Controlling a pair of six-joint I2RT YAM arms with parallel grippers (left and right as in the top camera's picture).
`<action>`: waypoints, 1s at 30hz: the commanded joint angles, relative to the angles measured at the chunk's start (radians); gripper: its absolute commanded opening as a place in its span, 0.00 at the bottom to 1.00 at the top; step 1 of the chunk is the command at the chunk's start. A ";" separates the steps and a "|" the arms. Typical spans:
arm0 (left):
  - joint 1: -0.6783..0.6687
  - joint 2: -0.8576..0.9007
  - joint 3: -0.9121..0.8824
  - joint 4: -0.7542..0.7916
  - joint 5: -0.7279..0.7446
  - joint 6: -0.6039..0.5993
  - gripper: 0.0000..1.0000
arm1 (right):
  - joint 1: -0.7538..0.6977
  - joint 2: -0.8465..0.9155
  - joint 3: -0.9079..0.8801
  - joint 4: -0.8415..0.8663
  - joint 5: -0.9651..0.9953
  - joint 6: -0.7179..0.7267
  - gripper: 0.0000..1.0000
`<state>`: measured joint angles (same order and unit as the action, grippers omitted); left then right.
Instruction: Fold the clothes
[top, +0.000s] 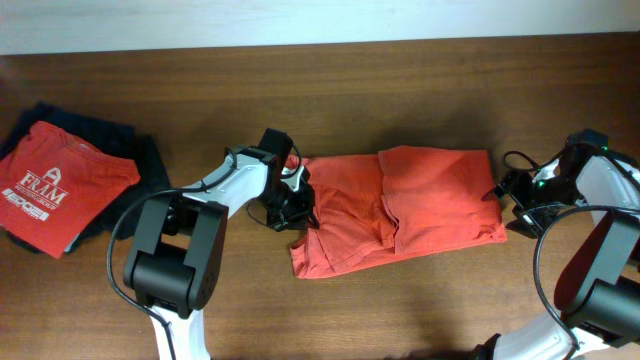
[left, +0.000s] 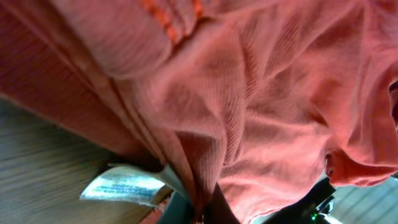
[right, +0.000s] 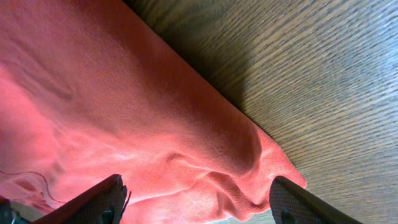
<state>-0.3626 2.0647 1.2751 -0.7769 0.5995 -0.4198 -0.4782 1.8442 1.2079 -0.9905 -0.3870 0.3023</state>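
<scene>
- At the middle of the surface (top: 420, 80) lies the orange-red T-shirt (top: 420, 205), partly folded, with no lettering showing and one layer lapped over its centre.
- Left tool (top: 293, 205) is pinched tight on the shirt's left edge. Its wrist view shows bunched cloth and a white care label (left: 124, 185) just beside the grip.
- Right tool (top: 505, 193) stands wide, its fingers (right: 102, 200) straddling the right-hand corner and holding nothing.
- To fold well, I judge the right should close on that corner before either lifts. Both should then rise together, keeping the cloth taut so nothing bunches.
</scene>
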 joint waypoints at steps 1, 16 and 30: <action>0.024 0.014 -0.018 -0.028 -0.081 0.006 0.01 | 0.000 -0.021 0.013 -0.001 -0.006 -0.011 0.79; 0.337 -0.244 0.060 -0.246 -0.333 0.275 0.01 | 0.000 -0.021 0.013 0.003 -0.006 -0.011 0.79; -0.024 -0.244 0.452 -0.448 -0.452 0.199 0.01 | 0.000 -0.021 0.013 0.003 -0.006 -0.011 0.79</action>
<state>-0.2996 1.8400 1.6482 -1.2156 0.1913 -0.1814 -0.4782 1.8442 1.2079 -0.9871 -0.3870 0.3016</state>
